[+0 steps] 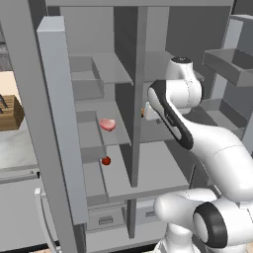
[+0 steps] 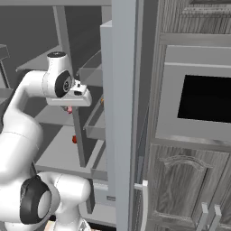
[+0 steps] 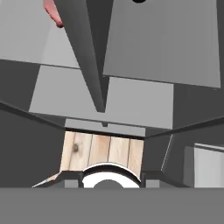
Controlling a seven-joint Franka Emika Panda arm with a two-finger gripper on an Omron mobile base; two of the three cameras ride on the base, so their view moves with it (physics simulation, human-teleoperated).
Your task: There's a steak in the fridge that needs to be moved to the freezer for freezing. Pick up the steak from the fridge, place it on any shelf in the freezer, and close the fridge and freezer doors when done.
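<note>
The steak (image 1: 107, 124) lies flat on a middle shelf (image 1: 117, 136) in the left half of the open grey unit. That half I take for the fridge, since the steak is in it. My gripper (image 1: 147, 112) hangs in front of the right half, the freezer, just right of the centre divider (image 1: 136, 148) and apart from the steak. It points downward. In the hand view the steak (image 3: 51, 13) peeks in at the top left, beyond the divider. The fingers are hidden, so their spread is unclear. Both doors stand open.
A small red ball (image 1: 105, 160) sits on the shelf below the steak. A small orange ball (image 1: 143, 112) is beside my hand. The left door (image 1: 59, 123) and the right door's bins (image 1: 232, 64) flank the opening. A wooden cabinet with an oven (image 2: 203, 99) stands to the right.
</note>
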